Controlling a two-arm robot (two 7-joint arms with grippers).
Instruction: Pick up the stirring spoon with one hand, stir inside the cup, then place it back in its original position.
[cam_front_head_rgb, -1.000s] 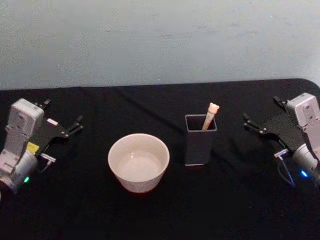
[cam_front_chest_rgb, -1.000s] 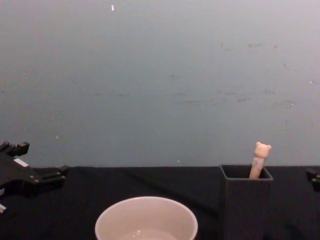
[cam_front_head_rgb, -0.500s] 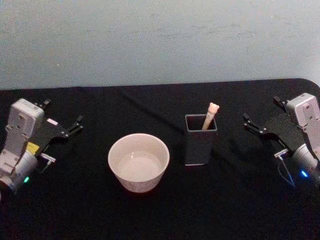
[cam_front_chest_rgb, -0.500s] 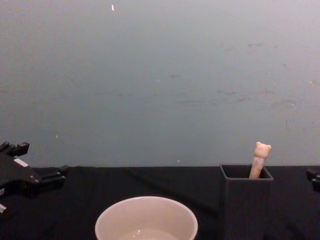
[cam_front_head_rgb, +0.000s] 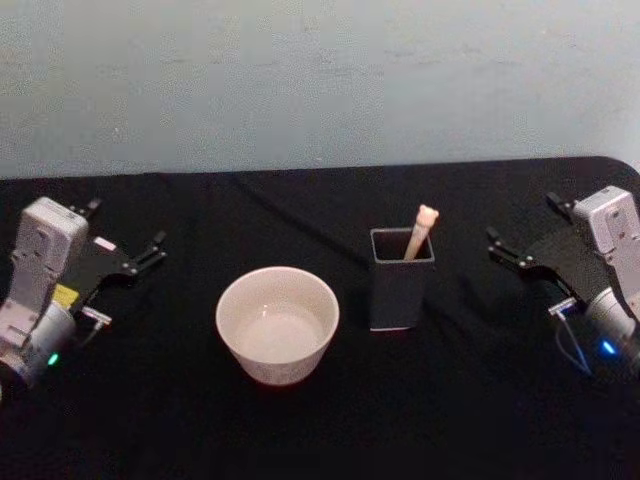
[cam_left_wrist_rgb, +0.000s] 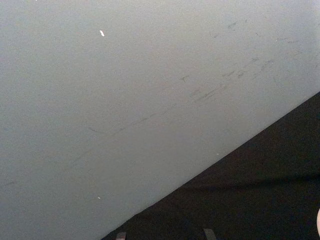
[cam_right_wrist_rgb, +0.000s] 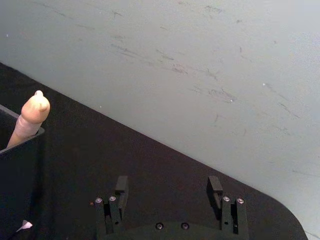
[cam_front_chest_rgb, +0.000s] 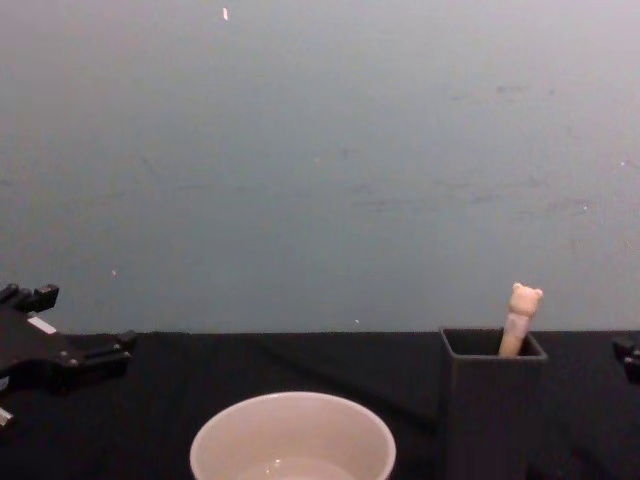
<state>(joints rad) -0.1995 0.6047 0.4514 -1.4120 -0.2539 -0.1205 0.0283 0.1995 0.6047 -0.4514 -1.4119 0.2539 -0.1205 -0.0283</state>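
Looks like a bare robot test lab: black-draped table (cam_front_head_rgb: 320, 420) against scuffed plain wall (cam_front_head_rgb: 320, 80).

The work surface is a table (cam_front_head_rgb: 330, 430) covered with a matte black cloth (cam_front_head_rgb: 150, 400). A faint diagonal crease (cam_front_head_rgb: 300, 225) runs across the cloth from the far side toward the middle. The table's far right corner (cam_front_head_rgb: 612, 166) is rounded. A plain grey-blue wall (cam_front_head_rgb: 320, 80) stands behind the table and meets its far edge. The wall carries light scuff marks (cam_front_chest_rgb: 400, 205) and one small white speck (cam_front_chest_rgb: 225, 14) high up.
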